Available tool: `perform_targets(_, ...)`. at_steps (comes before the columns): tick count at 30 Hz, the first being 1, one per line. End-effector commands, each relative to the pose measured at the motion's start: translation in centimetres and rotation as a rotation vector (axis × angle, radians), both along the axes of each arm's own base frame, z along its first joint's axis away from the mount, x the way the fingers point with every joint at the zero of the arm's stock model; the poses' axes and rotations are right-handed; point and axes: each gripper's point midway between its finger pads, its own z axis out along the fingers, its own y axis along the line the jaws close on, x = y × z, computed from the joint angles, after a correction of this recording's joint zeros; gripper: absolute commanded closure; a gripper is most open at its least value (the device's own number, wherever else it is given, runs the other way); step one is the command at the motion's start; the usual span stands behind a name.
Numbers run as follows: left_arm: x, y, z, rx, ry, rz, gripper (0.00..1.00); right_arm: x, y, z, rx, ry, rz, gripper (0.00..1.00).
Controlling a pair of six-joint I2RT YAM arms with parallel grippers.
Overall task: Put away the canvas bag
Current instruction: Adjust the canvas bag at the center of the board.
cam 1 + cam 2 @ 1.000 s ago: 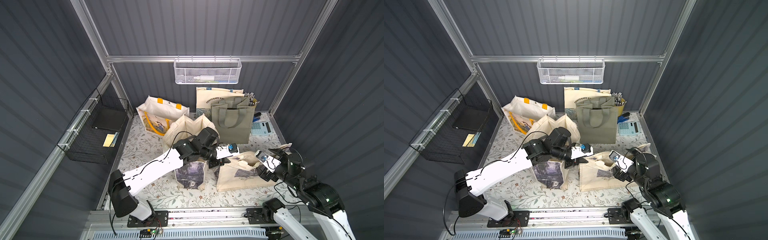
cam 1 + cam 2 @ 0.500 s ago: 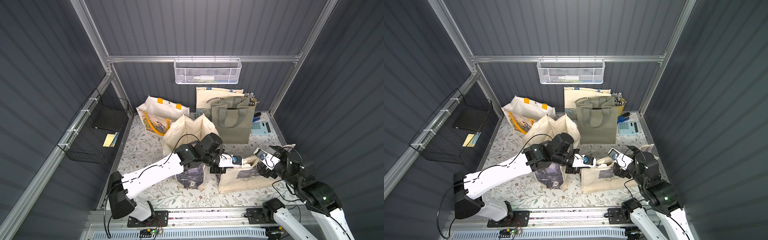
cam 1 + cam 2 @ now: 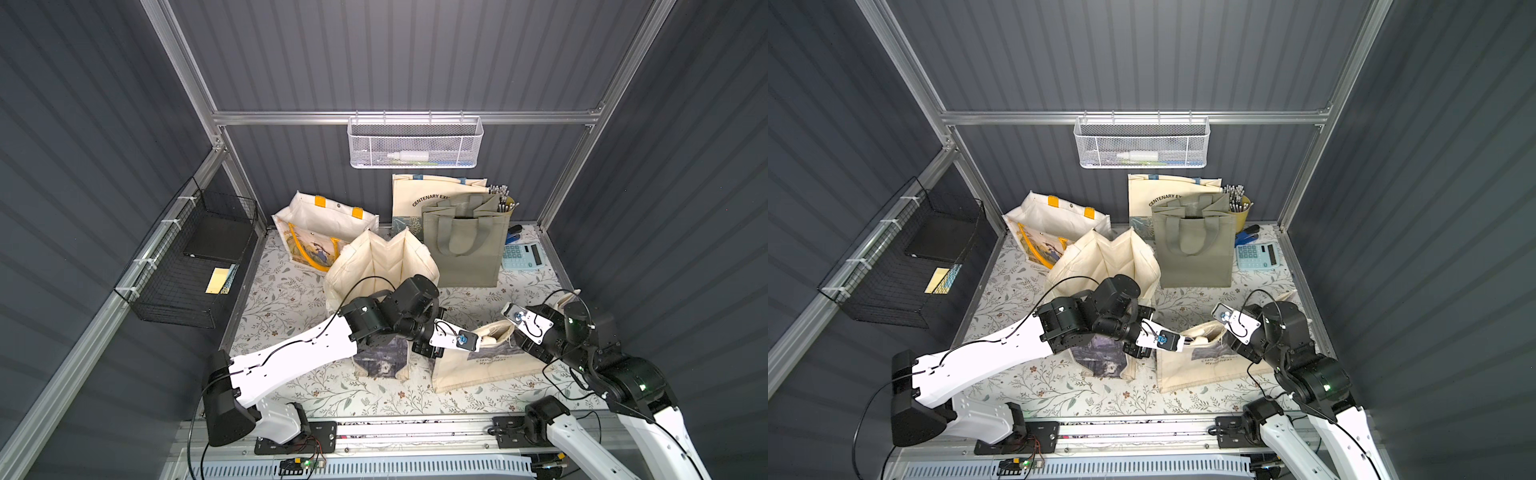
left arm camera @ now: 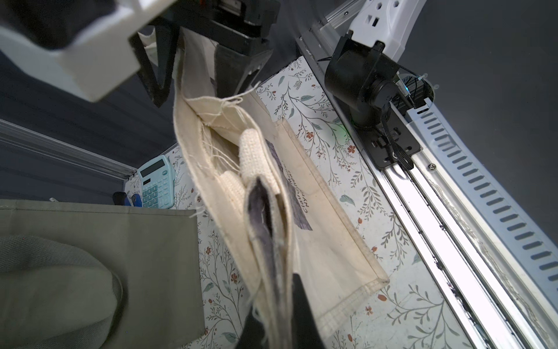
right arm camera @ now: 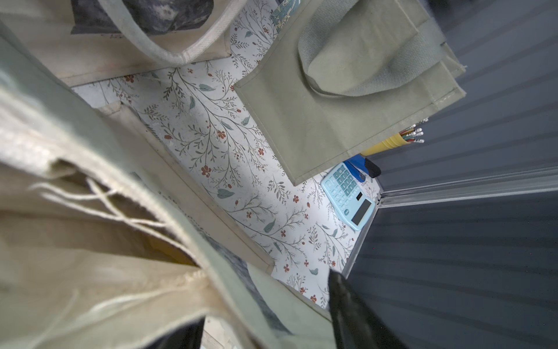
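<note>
The canvas bag (image 3: pixel 490 368) (image 3: pixel 1204 368) is cream with a dark print and stands slack on the floral floor at the front right. My left gripper (image 3: pixel 484 338) (image 4: pixel 276 314) is shut on the left end of its frayed rim. In the left wrist view the bag (image 4: pixel 317 211) hangs from that pinch, its mouth slightly parted. My right gripper (image 3: pixel 513 334) (image 5: pixel 265 314) straddles the rim's right end. Its jaws are apart with cloth (image 5: pixel 90 241) between them, and a gap shows beside one dark finger (image 5: pixel 347 308).
A large open cream tote (image 3: pixel 382 266) stands behind my left arm, with an olive green bag (image 3: pixel 461 253) to its right. Further back are a yellow-handled bag (image 3: pixel 320 232), a lettered bag (image 3: pixel 432 195), a pencil cup (image 3: pixel 505 201) and a blue calculator (image 3: pixel 521 255). A white mesh basket (image 3: pixel 415 143) and a black wire basket (image 3: pixel 187 266) hang on the walls.
My left gripper has carried the bag's rim toward the front, and the bag now stands more upright. My right gripper has stayed over the rim's other end and its jaws have narrowed.
</note>
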Motion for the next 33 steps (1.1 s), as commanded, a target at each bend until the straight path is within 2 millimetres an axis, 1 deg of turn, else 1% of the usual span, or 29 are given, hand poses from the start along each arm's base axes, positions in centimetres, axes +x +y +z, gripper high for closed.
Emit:
perform_targets(1,-0.5,-0.2,2.2,-0.067,-0.06,-0.046,1.0,-0.7,-0.2,0.7,0.018,-0.002,-0.009,0.49)
perform_targets(3,-0.6,-0.1,2.0,-0.068,-0.054,-0.047,1.0,-0.9,-0.4,1.0,0.021,-0.014,-0.014,0.55)
perform_targets(5,-0.3,-0.2,2.1,-0.087,-0.061,-0.024,1.0,-1.1,-0.5,1.1,0.023,-0.019,-0.017,0.59)
perform_targets(7,0.0,-0.3,2.2,-0.103,-0.049,0.002,1.0,-1.3,-0.7,0.7,0.018,-0.013,-0.02,0.66)
perform_targets(10,0.6,-0.5,2.2,-0.109,-0.052,0.035,1.0,-1.5,-0.6,-0.1,0.017,0.011,-0.013,0.8)
perform_targets(11,0.9,-0.5,2.3,-0.112,-0.053,0.054,1.0,-1.6,-0.4,-0.4,0.02,0.024,-0.009,0.87)
perform_targets(12,1.4,-0.6,2.4,-0.115,-0.058,0.076,1.0,-1.5,-0.3,-0.6,0.025,0.04,-0.007,0.96)
perform_targets(13,1.9,-0.7,2.5,-0.119,-0.063,0.1,1.0,-1.5,-0.2,-0.8,0.028,0.055,-0.008,1.0)
perform_targets(14,2.5,-0.8,2.6,-0.122,-0.068,0.13,1.0,-1.4,0.0,-1.0,0.033,0.072,-0.011,1.0)
perform_targets(16,3.7,-1.2,3.2,-0.151,-0.075,0.182,0.77,-1.2,0.1,-1.2,0.041,0.096,-0.019,1.0)
perform_targets(17,4.2,-1.4,3.7,-0.177,-0.081,0.213,0.6,-1.0,0.2,-1.3,0.044,0.107,-0.026,1.0)
perform_targets(18,5.0,-1.6,4.3,-0.21,-0.094,0.251,0.47,-0.9,0.3,-1.3,0.05,0.121,-0.035,1.0)
perform_targets(19,5.5,-1.7,4.8,-0.243,-0.094,0.285,0.4,-0.7,0.4,-1.4,0.057,0.134,-0.041,1.0)
perform_targets(21,6.3,-1.7,5.6,-0.294,-0.066,0.35,0.13,-0.4,0.6,-1.2,0.078,0.156,-0.059,1.0)
perform_targets(22,6.4,-1.7,6.1,-0.313,-0.058,0.363,0.08,-0.2,0.7,-1.2,0.081,0.162,-0.065,1.0)
perform_targets(24,6.6,-1.9,7.2,-0.348,-0.019,0.394,0.05,0.3,1.0,-0.7,0.11,0.17,-0.087,1.0)
perform_targets(26,6.7,-1.9,8.8,-0.389,0.044,0.431,0.04,0.8,1.2,-0.4,0.132,0.183,-0.108,1.0)
perform_targets(28,6.3,-1.9,10.2,-0.42,0.088,0.425,0.04,1.3,1.3,-0.2,0.14,0.195,-0.126,1.0)
perform_targets(31,5.1,-2.4,11.5,-0.462,0.184,0.382,0.04,2.1,1.3,0.2,0.153,0.195,-0.159,1.0)
perform_targets(32,4.9,-2.8,11.7,-0.465,0.234,0.382,0.04,2.2,1.3,0.5,0.164,0.192,-0.166,1.0)
perform_targets(33,5.2,-3.1,12.2,-0.482,0.287,0.413,0.03,2.3,1.4,0.8,0.176,0.192,-0.17,1.0)
